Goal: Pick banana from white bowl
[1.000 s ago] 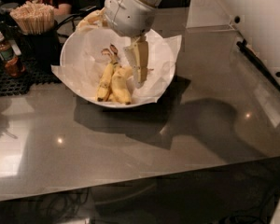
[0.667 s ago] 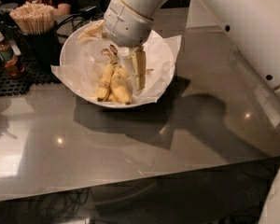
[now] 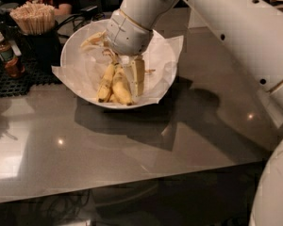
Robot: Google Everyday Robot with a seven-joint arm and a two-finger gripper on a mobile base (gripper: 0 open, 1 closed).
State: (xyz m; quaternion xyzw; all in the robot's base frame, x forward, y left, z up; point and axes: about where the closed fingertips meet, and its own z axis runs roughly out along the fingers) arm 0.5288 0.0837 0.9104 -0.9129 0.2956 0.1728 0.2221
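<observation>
The white bowl (image 3: 75, 46), lined with a crinkled white paper sheet, stands at the back left of the grey counter. A pair of slim brown-flecked bananas (image 3: 114, 83) sharing one stem lies in its middle. One yellowish finger of my open gripper shows only partly at the bowl's far left side, partly hidden behind my wrist. My gripper (image 3: 137, 78) hangs down inside the bowl, its other finger just right of the pair and close beside it. I see nothing lifted in it.
A dark cup of wooden sticks (image 3: 34, 19) and a small brown sauce bottle (image 3: 5, 54) stand on a black mat (image 3: 14, 81) left of the bowl. My white arm (image 3: 236, 36) crosses the right side. The counter's front edge (image 3: 132, 185) runs below.
My gripper has moved lower into the bowl and slightly left, ending with one finger beside the pair of bananas. The bananas and bowl have not moved.
</observation>
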